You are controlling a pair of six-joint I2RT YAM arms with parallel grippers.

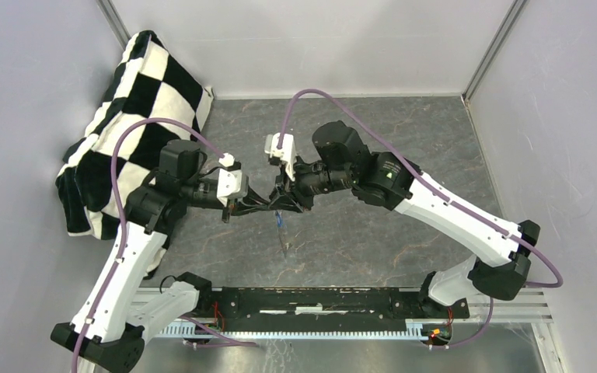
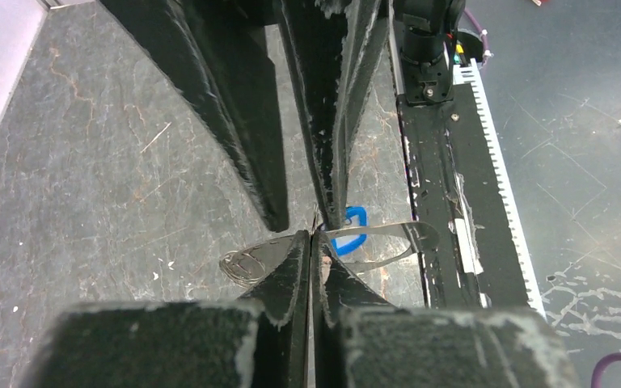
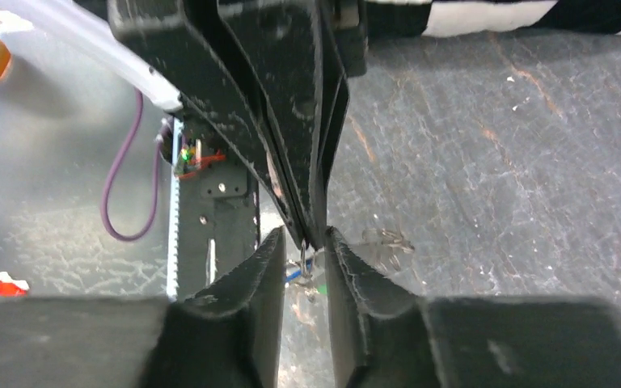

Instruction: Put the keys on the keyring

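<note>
My two grippers meet tip to tip above the middle of the table. The left gripper (image 2: 315, 236) is shut on the keyring (image 2: 388, 233), whose flat grey strap sticks out on both sides of its tips. A blue-headed key (image 2: 354, 218) shows just behind the strap and hangs below the tips in the top view (image 1: 280, 222). The right gripper (image 3: 303, 240) stands open, its fingers either side of the left gripper's shut tips. Between them show a small blue piece (image 3: 295, 275) and a green speck of the other key (image 3: 321, 288).
A black-and-white checkered cloth (image 1: 136, 101) is bunched against the back left wall. The black mounting rail (image 1: 319, 299) runs along the near edge between the arm bases. White walls close in the grey table (image 1: 404, 140).
</note>
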